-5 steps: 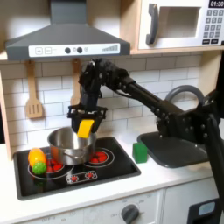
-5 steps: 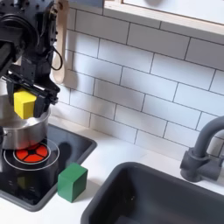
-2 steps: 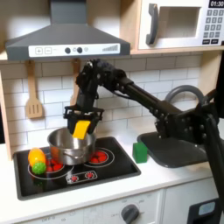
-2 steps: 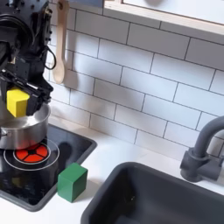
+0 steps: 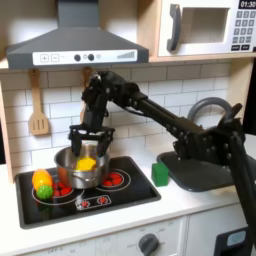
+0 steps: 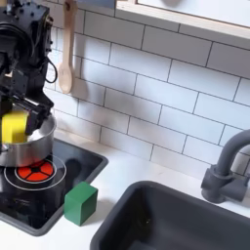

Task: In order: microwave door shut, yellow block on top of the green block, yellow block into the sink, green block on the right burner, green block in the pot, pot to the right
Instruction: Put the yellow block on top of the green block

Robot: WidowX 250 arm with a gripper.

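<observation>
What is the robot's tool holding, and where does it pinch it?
The tool pinches the yellow block by its sides, low over the pot.

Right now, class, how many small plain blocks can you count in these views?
2. The yellow block sits in the pot; the green block rests on the counter beside the sink. The pot could hide others.

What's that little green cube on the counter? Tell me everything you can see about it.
The green block is a small, plain, dark-green cube with a matte look. It stands flat on the white counter by the edge of the black cooktop, between the stove and the sink. Nothing holds it or rests on it.
</observation>
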